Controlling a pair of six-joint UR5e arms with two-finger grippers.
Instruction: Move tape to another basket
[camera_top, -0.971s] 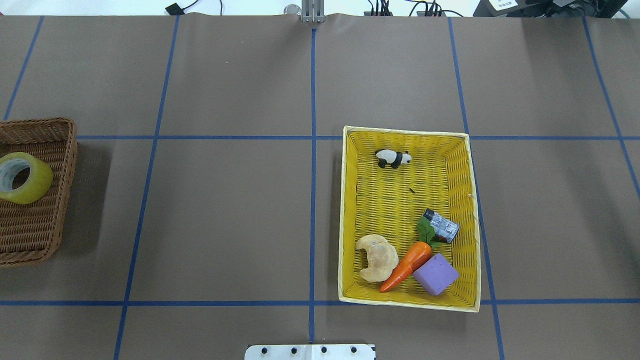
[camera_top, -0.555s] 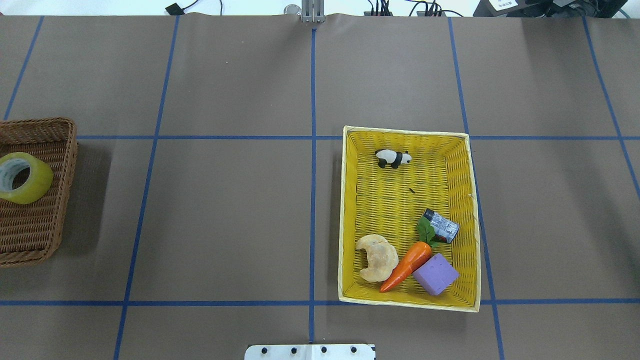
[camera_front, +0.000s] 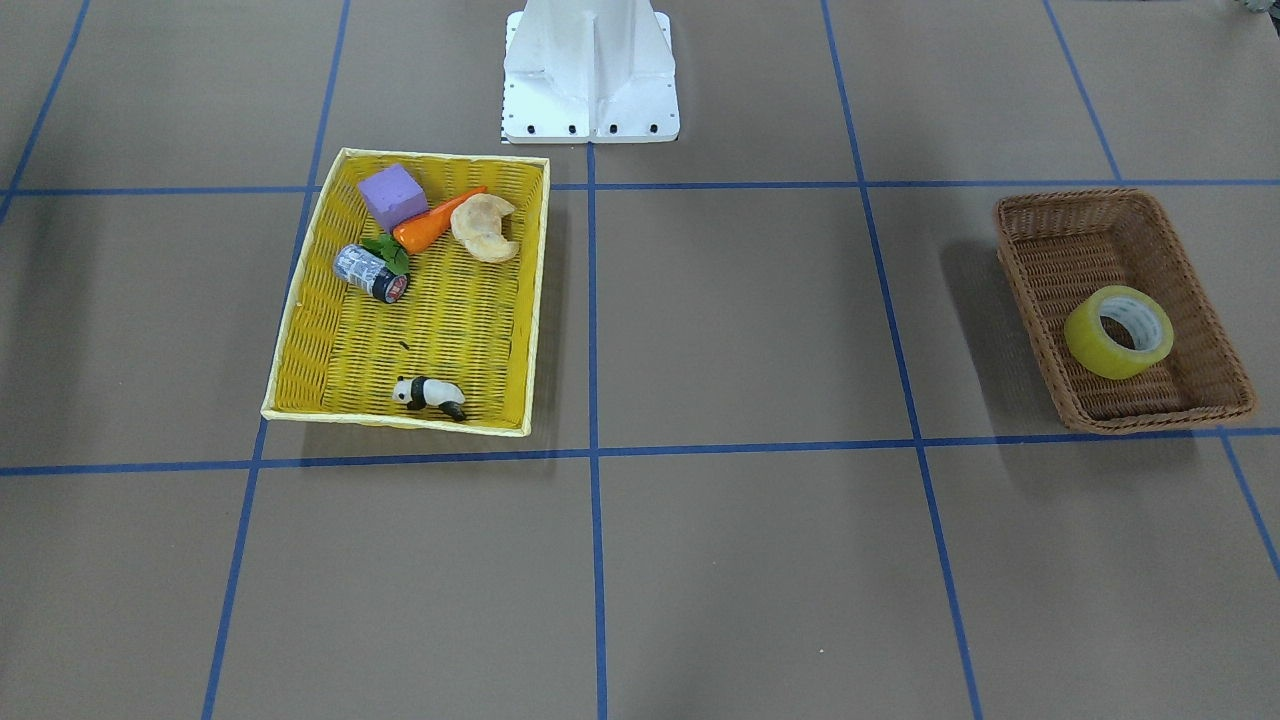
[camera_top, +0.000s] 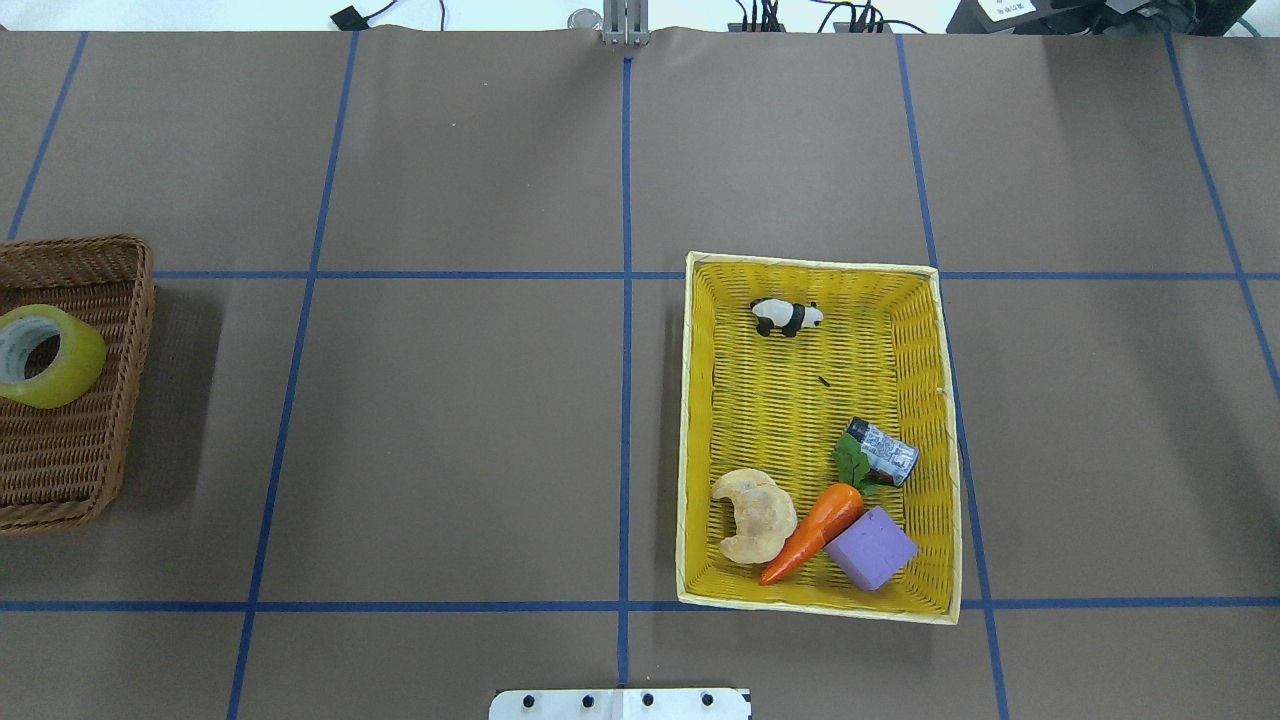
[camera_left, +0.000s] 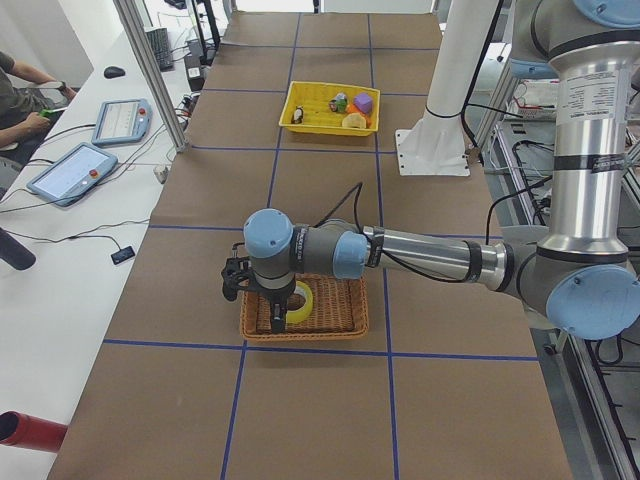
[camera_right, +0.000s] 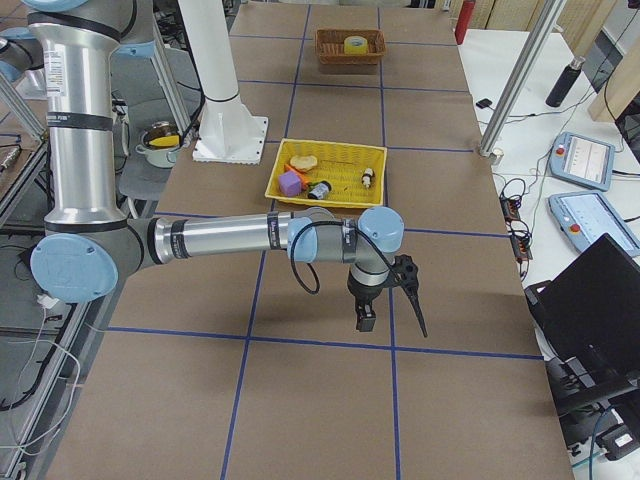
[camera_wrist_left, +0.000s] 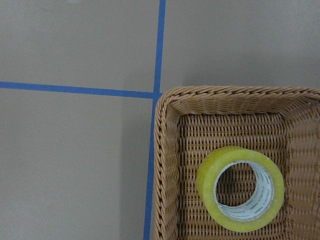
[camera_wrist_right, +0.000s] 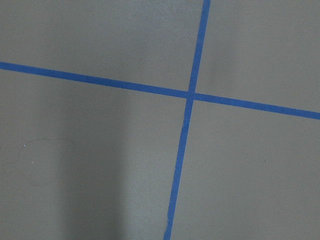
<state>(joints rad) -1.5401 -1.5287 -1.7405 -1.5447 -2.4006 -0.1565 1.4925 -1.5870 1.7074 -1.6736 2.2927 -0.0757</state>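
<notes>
On the front-facing feed I see the tape (camera_front: 1118, 332) inside the brown basket (camera_front: 1075, 197), in the half farther from the robot's base (camera_front: 590, 80). The roll lies flat, its hole facing up. Well apart on the tabletop (camera_front: 750, 320), across a blue line (camera_front: 592, 320), the yellow tray (camera_front: 400, 330) holds a purple block (camera_front: 387, 194), a carrot (camera_front: 430, 224), a bread piece (camera_front: 484, 227), a small cylinder (camera_front: 368, 272) and a panda figure (camera_front: 428, 393). No arm shows here.

The overhead feed gives me the same layout: the basket is cut by the left edge with the tape in it, and the tray is right of centre. No arm shows here either.

From the left end of the tabletop, the near arm reaches out level and its left pincer (camera_left: 258, 300) hangs over the basket, well above the tape. I cannot tell from here how far it is open.

From the right end, the near arm's right pincer (camera_right: 408, 300) points down over bare tabletop, on the near side of the tray. I cannot tell its opening either.

My left wrist camera looks straight down at one corner of the basket, with the tape resting inside; no fingers show.

My right wrist camera shows only brown surface and two crossing blue lines.
</notes>
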